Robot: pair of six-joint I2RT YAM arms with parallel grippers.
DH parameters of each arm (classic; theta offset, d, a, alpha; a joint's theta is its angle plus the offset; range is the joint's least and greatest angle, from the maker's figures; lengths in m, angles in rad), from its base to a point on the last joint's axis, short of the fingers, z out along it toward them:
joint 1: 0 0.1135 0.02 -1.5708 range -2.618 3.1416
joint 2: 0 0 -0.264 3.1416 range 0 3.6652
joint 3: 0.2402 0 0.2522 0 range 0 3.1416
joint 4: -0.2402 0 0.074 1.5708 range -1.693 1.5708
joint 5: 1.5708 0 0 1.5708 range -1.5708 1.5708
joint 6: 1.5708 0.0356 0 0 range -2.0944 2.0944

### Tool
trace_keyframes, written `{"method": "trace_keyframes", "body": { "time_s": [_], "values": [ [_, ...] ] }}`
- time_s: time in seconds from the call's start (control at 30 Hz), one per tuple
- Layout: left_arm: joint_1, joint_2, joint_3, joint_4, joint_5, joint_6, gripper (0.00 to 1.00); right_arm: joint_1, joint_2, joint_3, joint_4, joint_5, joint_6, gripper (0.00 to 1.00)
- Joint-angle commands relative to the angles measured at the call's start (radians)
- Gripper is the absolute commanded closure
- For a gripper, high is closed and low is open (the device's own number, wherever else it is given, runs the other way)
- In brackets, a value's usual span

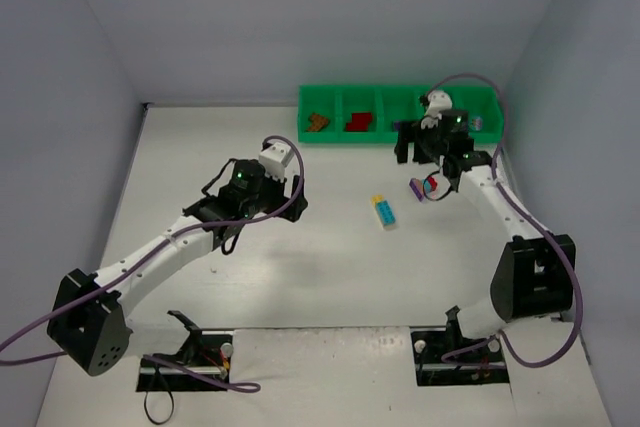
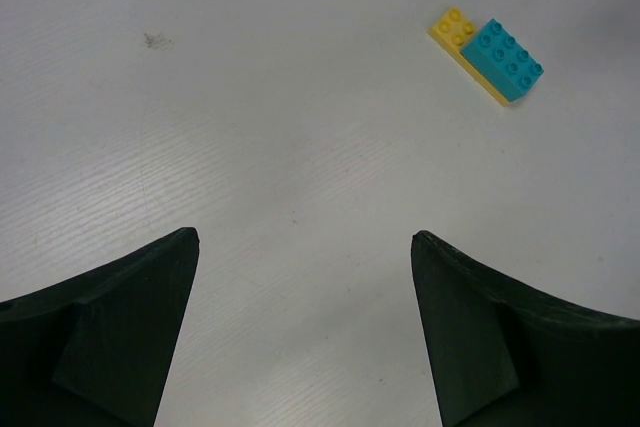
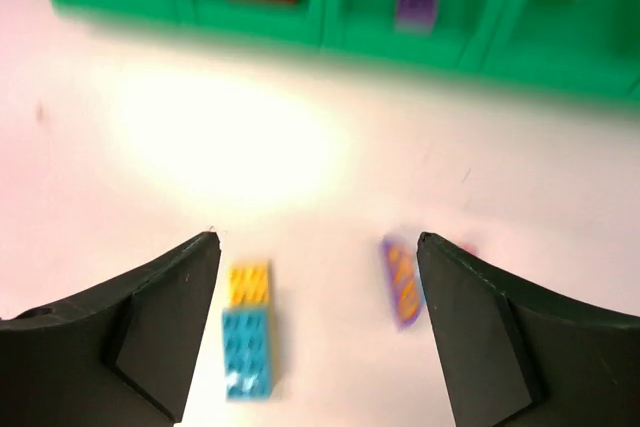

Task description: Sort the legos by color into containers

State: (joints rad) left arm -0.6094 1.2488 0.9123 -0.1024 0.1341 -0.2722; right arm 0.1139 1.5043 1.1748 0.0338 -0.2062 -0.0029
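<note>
White tabletop under grey walls: a long bright green plastic tray (image 1: 360, 88) at the far edge holds a small brown brick (image 1: 318, 122) and a red brick (image 1: 359, 122). 2 stacked yellow and light blue bricks (image 1: 383, 211) lie mid-table, a purple brick (image 3: 402, 282) nearby. Left gripper (image 2: 305, 237) and right gripper (image 3: 318, 237) both gape wide, empty.

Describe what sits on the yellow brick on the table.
A light blue brick, covering most of the yellow brick; one studded yellow end shows. The covered part cannot be seen.
</note>
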Motion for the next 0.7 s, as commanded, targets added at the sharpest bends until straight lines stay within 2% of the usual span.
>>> {"method": "trace_keyframes", "body": {
  "time_s": [0.0,0.1,0.27,0.53,0.67],
  "values": [
    [0.002,0.003,0.048,0.026,0.015,-0.03,0.2,0.019,-0.084,-0.124,-0.068,-0.032,0.072,0.23],
    [0.002,0.012,0.042,0.035,0.004,-0.028,0.19,0.081,-0.113,-0.211,-0.084,-0.036,0.073,0.23],
    [0.003,0.024,0.031,0.038,-0.005,-0.024,0.2,0.179,-0.086,-0.244,-0.147,-0.016,0.061,0.25],
    [0.003,0.026,0.028,0.032,0.001,-0.032,0.2,0.205,0.02,-0.221,-0.164,0.03,0.052,0.3],
    [0.002,0.009,0.014,0.023,0.004,-0.051,0.19,0.225,0.086,-0.201,-0.167,0.034,0.044,0.38]
  ]
}}
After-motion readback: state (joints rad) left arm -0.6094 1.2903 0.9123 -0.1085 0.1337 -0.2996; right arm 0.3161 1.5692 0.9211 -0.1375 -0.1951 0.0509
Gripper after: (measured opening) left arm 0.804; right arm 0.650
